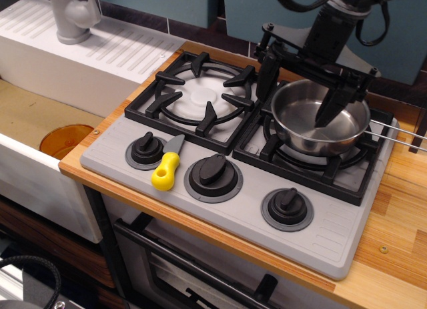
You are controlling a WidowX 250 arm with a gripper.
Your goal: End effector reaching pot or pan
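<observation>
The shiny steel saucepan [313, 125] sits on the right burner grate of the toy stove, its thin wire handle [399, 131] pointing right. My black gripper [297, 92] hangs over the pan's far rim with its two pointed fingers spread wide. The left finger [267, 75] is just outside the pan's left rim. The right finger [331, 107] points down inside the pan. The gripper is open and holds nothing. Thick black cables run up from the wrist at the top edge.
A yellow-handled toy knife [167, 167] lies between the left knobs. The left burner grate [199, 95] is bare. Three black knobs line the stove front. An orange dish [65, 139] lies in the sink at left, with a grey faucet [72, 14] behind.
</observation>
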